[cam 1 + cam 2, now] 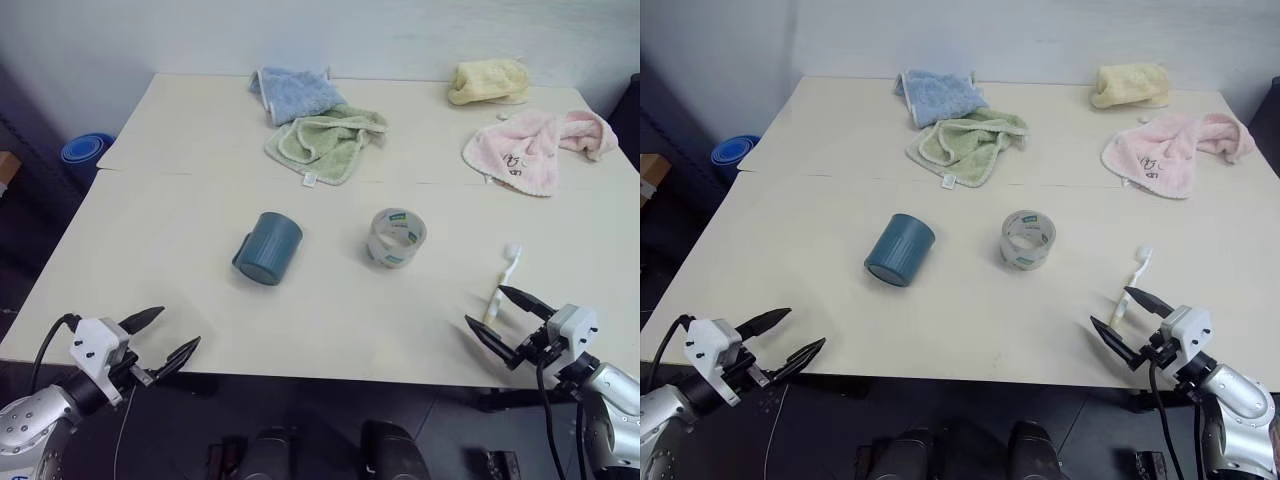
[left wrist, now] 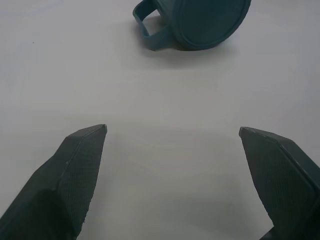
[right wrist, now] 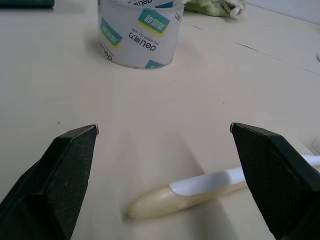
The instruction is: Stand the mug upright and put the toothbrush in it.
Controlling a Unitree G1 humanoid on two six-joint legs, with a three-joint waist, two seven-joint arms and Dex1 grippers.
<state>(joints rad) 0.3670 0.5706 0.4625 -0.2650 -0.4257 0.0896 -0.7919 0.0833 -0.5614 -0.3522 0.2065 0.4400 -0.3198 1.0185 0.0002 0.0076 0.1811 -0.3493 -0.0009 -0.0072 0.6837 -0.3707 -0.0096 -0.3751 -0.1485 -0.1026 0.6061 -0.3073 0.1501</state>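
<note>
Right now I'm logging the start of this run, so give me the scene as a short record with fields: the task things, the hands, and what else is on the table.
mug: dark teal-blue cylindrical mug, lying on its side, base towards the robot
toothbrush: slim white toothbrush, flat on the table by the right hand
left hand: open, at the table's near edge
right hand: open, holding nothing
other: clear tape roll; blue, green, yellow and pink towels at the back

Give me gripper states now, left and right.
Left gripper: open, empty, short of the mug.
Right gripper: open, empty, by the toothbrush.
</note>
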